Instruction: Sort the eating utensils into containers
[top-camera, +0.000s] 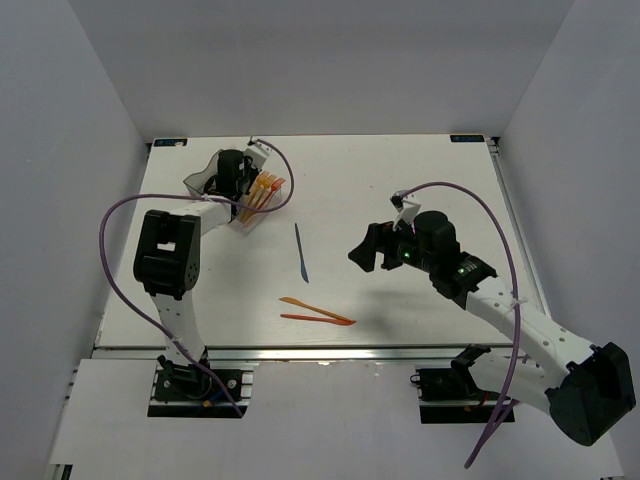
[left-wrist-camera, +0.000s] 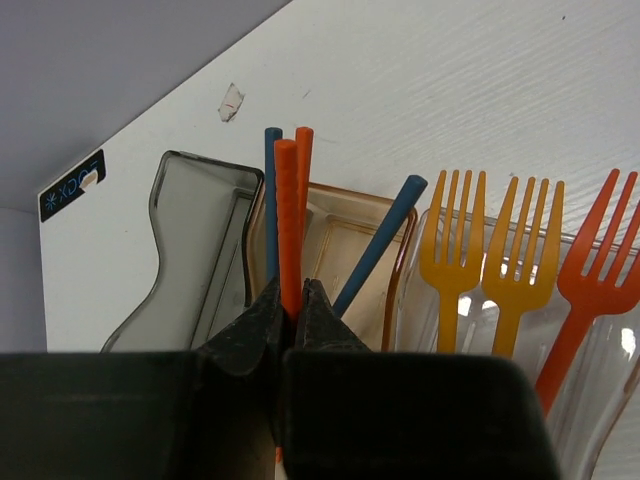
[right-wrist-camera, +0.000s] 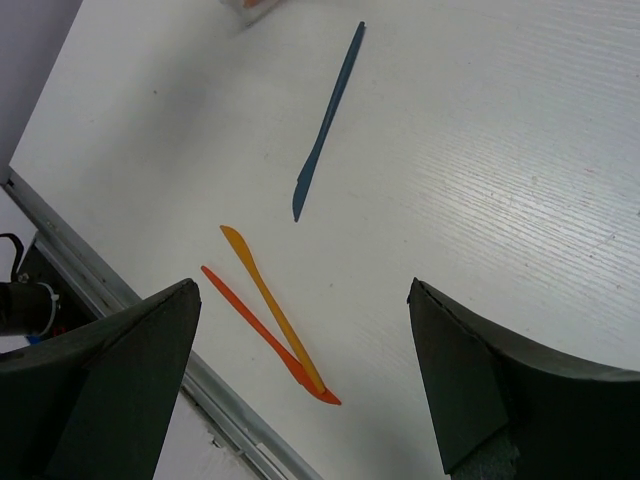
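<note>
At eleven o'clock on the table (top-camera: 420, 180), the left gripper (left-wrist-camera: 290, 300) pinched an orange handle (left-wrist-camera: 287, 220) at the amber bin (left-wrist-camera: 345, 235) edge, so a skewed release risked the grey bin (left-wrist-camera: 195, 240), while the right gripper (top-camera: 368, 248) gaped empty, knives (top-camera: 318, 313) loose toward six o'clock

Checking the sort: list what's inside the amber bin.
Amber bin holds two blue handles, one orange handle, plus a red-orange handle the left gripper pinches. Lower ends hide behind its jaws.
</note>
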